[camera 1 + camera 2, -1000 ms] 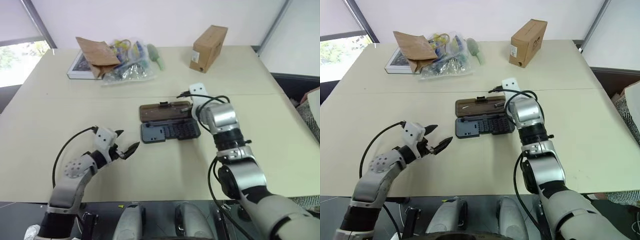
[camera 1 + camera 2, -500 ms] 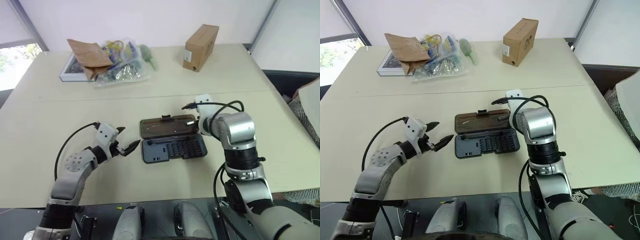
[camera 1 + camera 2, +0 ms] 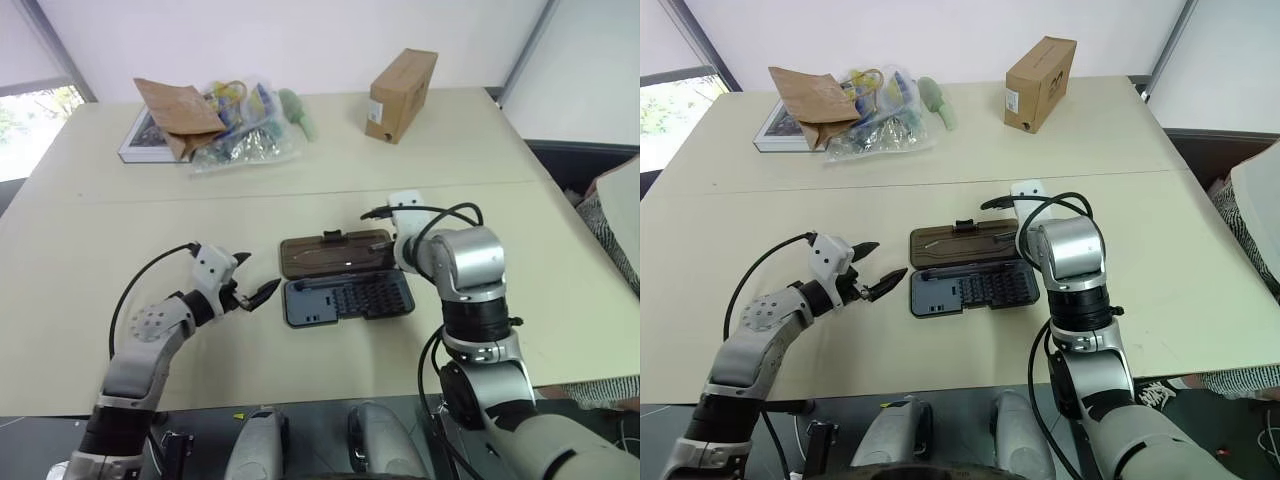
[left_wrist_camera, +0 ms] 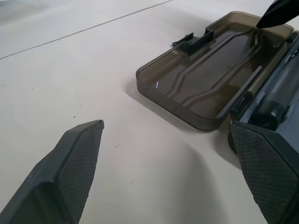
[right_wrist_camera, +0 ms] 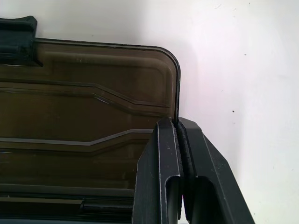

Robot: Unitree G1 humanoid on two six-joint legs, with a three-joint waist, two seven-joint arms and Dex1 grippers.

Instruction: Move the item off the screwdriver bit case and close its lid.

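Observation:
The screwdriver bit case lies open flat mid-table, its dark grey tray (image 3: 348, 298) nearer me and its brown lid (image 3: 335, 254) beyond. A black clasp (image 3: 328, 236) sits on the lid's far rim. The item is out of view. My right gripper (image 5: 176, 123) is shut, with its tips at the lid's right-hand corner; one black tip (image 4: 274, 15) shows touching there. My left gripper (image 3: 258, 275) hovers open just left of the case with nothing between its fingers (image 4: 81, 154).
A cardboard box (image 3: 403, 82) stands at the back right. A brown paper bag (image 3: 178, 108), a clear bag of odds and ends (image 3: 245, 130) and a book lie at the back left. Bare tabletop surrounds the case.
The camera has shifted, so the whole scene sits differently in the picture. My right arm has drawn back a little toward me. The left gripper stays open in place.

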